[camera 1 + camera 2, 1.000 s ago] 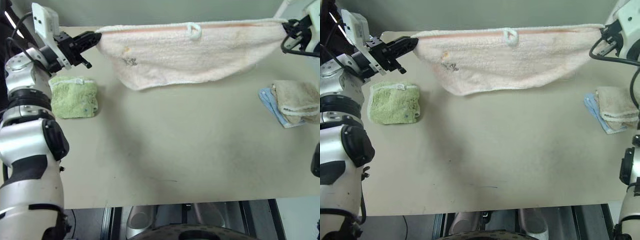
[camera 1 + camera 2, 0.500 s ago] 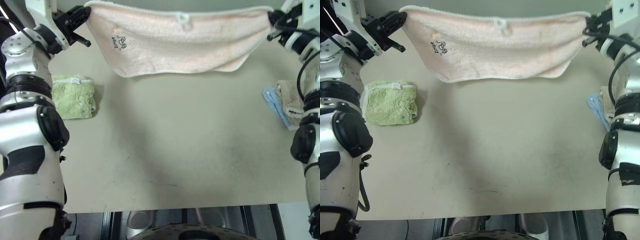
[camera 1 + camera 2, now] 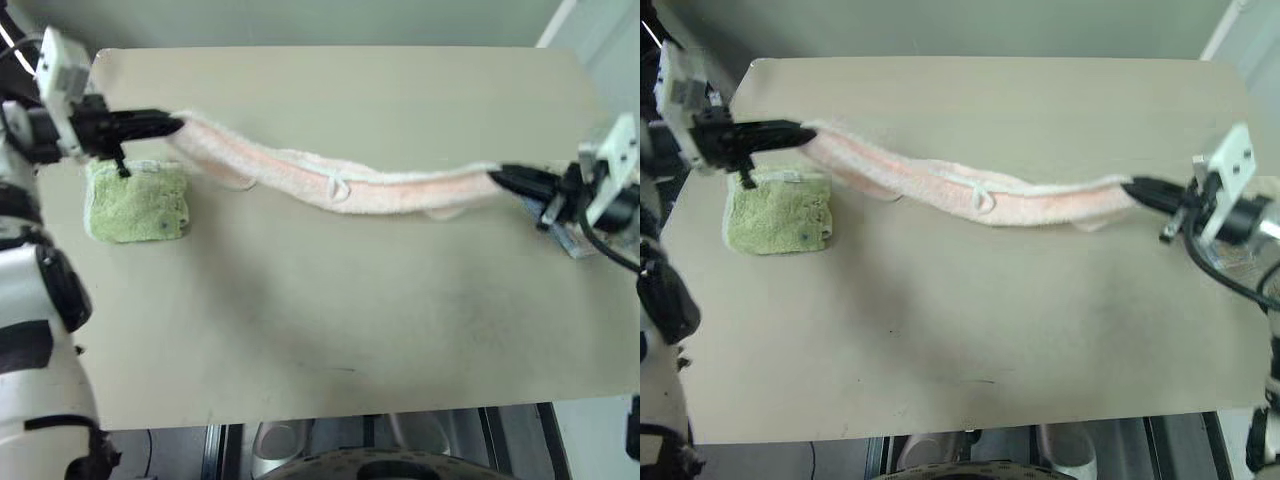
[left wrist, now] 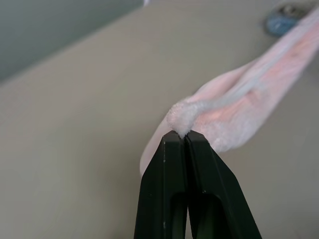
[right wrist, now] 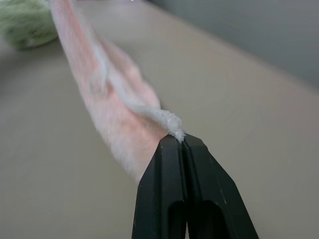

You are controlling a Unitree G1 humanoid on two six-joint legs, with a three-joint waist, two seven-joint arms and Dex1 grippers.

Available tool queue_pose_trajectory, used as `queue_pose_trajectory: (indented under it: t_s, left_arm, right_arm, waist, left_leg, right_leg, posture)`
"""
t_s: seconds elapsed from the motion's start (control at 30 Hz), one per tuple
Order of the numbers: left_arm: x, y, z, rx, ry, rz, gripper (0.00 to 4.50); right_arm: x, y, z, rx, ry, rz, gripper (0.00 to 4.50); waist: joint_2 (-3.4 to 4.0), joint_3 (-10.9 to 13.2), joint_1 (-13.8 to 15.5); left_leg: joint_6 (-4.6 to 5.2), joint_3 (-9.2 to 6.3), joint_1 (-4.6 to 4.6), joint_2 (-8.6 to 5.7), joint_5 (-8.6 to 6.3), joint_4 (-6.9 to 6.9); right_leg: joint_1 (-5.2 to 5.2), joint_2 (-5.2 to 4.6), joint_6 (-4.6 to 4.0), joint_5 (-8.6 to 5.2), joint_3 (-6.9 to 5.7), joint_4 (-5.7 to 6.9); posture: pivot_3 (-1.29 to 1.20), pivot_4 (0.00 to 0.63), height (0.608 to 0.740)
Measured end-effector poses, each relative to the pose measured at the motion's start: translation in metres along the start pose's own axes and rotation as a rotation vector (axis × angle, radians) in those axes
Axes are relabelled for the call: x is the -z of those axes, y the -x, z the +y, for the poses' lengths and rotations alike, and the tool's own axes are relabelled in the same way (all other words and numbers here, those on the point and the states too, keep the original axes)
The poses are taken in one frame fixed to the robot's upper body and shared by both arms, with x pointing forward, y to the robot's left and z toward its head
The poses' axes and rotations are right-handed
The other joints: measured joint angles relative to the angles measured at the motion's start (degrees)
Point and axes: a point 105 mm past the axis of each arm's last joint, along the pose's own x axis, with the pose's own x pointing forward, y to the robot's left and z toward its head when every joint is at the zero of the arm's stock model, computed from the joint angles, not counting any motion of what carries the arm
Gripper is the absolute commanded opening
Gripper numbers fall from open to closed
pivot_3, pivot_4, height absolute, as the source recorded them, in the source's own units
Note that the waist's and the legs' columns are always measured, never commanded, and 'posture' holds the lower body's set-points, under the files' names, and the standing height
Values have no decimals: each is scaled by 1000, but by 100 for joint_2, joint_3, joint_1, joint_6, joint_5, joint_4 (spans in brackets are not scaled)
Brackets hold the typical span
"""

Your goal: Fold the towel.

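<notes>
The left gripper (image 3: 172,124) is pressed together on one corner of the pale pink towel (image 3: 340,182), and a tuft of the white trimmed edge is pinched between its two black fingertips, as seen in the left wrist view (image 4: 180,133). The right gripper (image 3: 500,174) is likewise clamped on the opposite corner, with the white edge bunched at its fingertips (image 5: 175,137).

Between the two grippers the towel is stretched as a long, narrow, sagging band across the far half of the beige table (image 3: 330,320), higher at the left end and lower toward the right. Its white trim is seen along the upper edge, and a small white loop (image 3: 340,187) hangs near the middle of the band. Whether the sagging middle rests on the tabletop cannot be told.

Just below the left gripper, a folded green terry towel (image 3: 137,201) is laid on the table near its left edge. Beside the right gripper, at the table's right edge, a patch of blue cloth (image 3: 562,236) is partly hidden by the wrist. In the left wrist view a blue object (image 4: 280,23) is seen past the far end of the towel.
</notes>
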Motion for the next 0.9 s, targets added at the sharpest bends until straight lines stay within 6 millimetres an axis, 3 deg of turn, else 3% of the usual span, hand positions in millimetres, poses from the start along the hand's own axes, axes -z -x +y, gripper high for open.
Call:
queue_pose_trajectory:
  t_s: [0.2, 0.5, 0.57, 0.67, 0.77, 0.9]
  left_arm:
    - [38, 25, -16, 36, 43, 181, 0]
    - [30, 25, -23, 85, 23, 167, 0]
    - [41, 30, -34, 122, 25, 219, 0]
    - [77, 43, -69, 237, 111, 339, 0]
    - [103, 52, -109, 376, 210, 419, 0]
    - [97, 57, -122, 429, 202, 430, 0]
  right_arm:
    - [7, 23, 17, 3, -65, 6, 20]
    - [8, 25, 21, -5, -67, 10, 20]
    - [13, 30, 24, 8, -63, 25, 20]
    - [49, 51, 35, 46, -119, 128, 20]
    - [84, 69, 64, 21, -199, 237, 20]
    - [80, 73, 72, 4, -143, 242, 20]
  waist:
    - [-3, -2, 8]
    - [-7, -4, 42]
    - [-5, -5, 38]
    - [-10, -9, 28]
    - [-18, -13, 40]
    - [-26, -18, 39]
  left_leg:
    - [9, -8, 47, 3, -10, 63]
    - [9, -18, 91, -7, -11, 67]
    - [4, -18, 78, -7, -14, 59]
    - [-14, -16, 66, -2, -23, 60]
    - [-23, -16, 63, 3, -57, 64]
    - [-21, -15, 79, 0, -67, 70]
  right_leg:
    - [56, 12, -48, -15, -4, 32]
    - [101, 13, -59, -6, 0, 36]
    - [84, 13, -61, -9, -1, 33]
    - [70, 19, -54, -33, 0, 37]
    - [60, 20, -73, -85, -2, 60]
    - [64, 20, -91, -77, 5, 80]
  posture:
    - [0, 150, 733]
    - [0, 150, 733]
    - [0, 150, 733]
    - [0, 150, 733]
    - [0, 150, 733]
    - [0, 150, 733]
